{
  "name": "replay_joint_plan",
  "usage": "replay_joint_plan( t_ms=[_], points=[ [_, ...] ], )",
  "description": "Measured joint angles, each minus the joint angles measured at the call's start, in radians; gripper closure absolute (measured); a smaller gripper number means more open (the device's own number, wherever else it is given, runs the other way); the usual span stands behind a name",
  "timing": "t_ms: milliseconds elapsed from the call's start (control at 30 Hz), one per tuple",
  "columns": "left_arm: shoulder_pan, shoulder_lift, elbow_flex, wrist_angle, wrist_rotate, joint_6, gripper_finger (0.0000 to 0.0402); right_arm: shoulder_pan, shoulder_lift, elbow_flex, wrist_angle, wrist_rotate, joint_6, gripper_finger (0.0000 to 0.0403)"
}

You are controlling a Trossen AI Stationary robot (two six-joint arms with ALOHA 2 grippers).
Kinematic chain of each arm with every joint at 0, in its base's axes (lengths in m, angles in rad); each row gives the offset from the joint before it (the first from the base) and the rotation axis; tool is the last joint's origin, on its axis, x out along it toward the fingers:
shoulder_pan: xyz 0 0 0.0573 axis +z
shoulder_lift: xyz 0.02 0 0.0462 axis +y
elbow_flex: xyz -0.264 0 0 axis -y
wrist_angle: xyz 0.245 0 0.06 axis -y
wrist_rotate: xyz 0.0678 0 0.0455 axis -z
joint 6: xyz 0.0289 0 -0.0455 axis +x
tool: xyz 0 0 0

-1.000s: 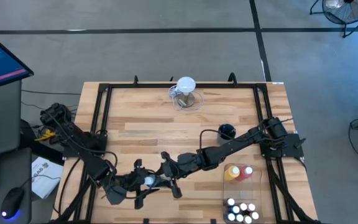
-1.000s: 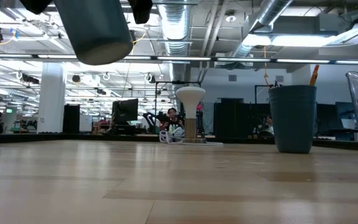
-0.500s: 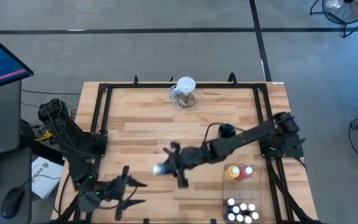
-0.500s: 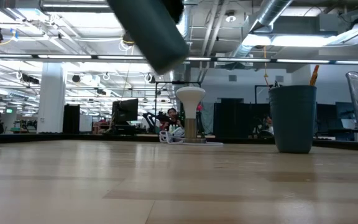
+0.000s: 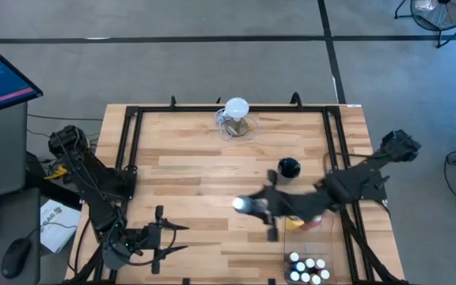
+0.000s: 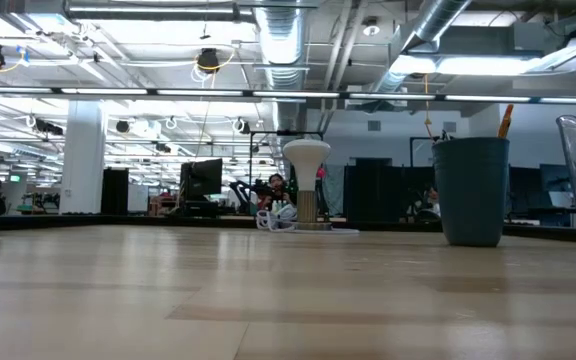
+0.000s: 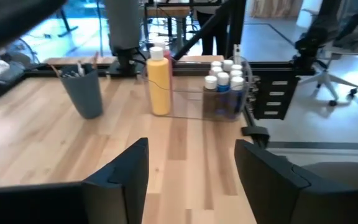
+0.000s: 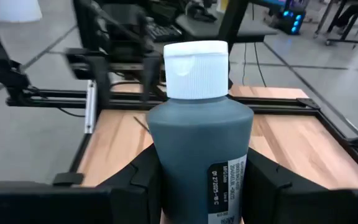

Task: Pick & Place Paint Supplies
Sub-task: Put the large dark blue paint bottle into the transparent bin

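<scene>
My right gripper is shut on a dark blue squeeze bottle with a white cap, above the table's middle right, just left of the clear bin. The bin holds a yellow bottle, a pink-red bottle and several small white-capped bottles. A dark cup with thin paintbrushes stands behind the bin. My left gripper hangs open at the near left, holding nothing. Neither gripper shows in the low view. My right gripper pinches the bottle's body between its two fingers, one on either side, below the shoulder. The fingers come from the table's right, nearly level. The bottle is lifted clear of the table, with its cap end leading away from the gripper toward the table's left.
A lamp with a white round bulb stands at the far middle. A black frame runs along the table's left, far and right sides. Bare wood lies between the two grippers.
My right gripper has carried the blue bottle from the near left, beside my left gripper, up and toward the table's right edge, and it has risen out of the low view. My left gripper has drawn back a little toward the near left corner.
</scene>
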Motion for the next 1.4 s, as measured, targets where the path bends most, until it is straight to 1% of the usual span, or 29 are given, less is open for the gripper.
replay_joint_plan(
  t_ms=[100,133,233,333,467,600,667,733,833,900,1000,1100,1167,1233,1400],
  points=[
    [0.034,0.0,-0.001,0.0,0.0,0.019,0.0211,0.086,-0.048,-0.043,-0.001,0.112,0.04,0.0265],
    [0.052,0.001,-0.001,0.0,0.016,0.019,0.0212,0.114,-0.061,-0.057,-0.001,0.151,0.058,0.0265],
    [0.134,0.001,-0.002,0.004,0.115,0.03,0.0215,0.201,-0.082,-0.088,0.007,0.281,0.109,0.0265],
    [0.229,0.002,-0.002,0.061,0.251,0.095,0.0214,0.285,-0.083,-0.127,0.056,0.398,0.147,0.0265],
    [0.345,0.002,-0.003,0.24,0.45,0.25,0.0213,0.392,-0.041,-0.143,0.045,0.526,0.228,0.0265],
    [0.439,0.002,-0.003,0.445,0.596,0.384,0.0215,0.474,0.017,-0.143,0.047,0.677,0.291,0.0265],
    [0.492,0.009,-0.003,0.519,0.694,0.389,0.0214,0.515,0.042,-0.143,0.045,0.751,0.327,0.0265],
    [0.545,0.041,-0.002,0.602,0.798,0.384,0.0213,0.552,0.067,-0.142,0.047,0.803,0.365,0.0265],
    [0.6,0.14,0.003,0.754,0.888,0.361,0.0213,0.596,0.098,-0.142,0.045,0.846,0.422,0.0265],
    [0.624,0.232,0.031,0.828,0.92,0.343,0.0214,0.611,0.109,-0.142,0.044,0.869,0.451,0.0265],
    [0.64,0.395,0.127,0.862,0.957,0.33,0.0214,0.613,0.123,-0.142,0.042,0.876,0.489,0.0265],
    [0.626,0.511,0.238,0.861,0.973,0.394,0.0213,0.618,0.121,-0.141,0.037,0.877,0.517,0.0265],
    [0.608,0.542,0.293,0.864,0.97,0.453,0.0213,0.62,0.121,-0.141,0.029,0.877,0.52,0.0265],
    [0.604,0.561,0.335,0.876,0.971,0.479,0.0215,0.62,0.121,-0.141,0.023,0.885,0.518,0.0265],
    [0.624,0.578,0.334,0.869,0.964,0.46,0.0213,0.638,0.119,-0.141,0.012,0.953,0.492,0.0265]
  ],
)
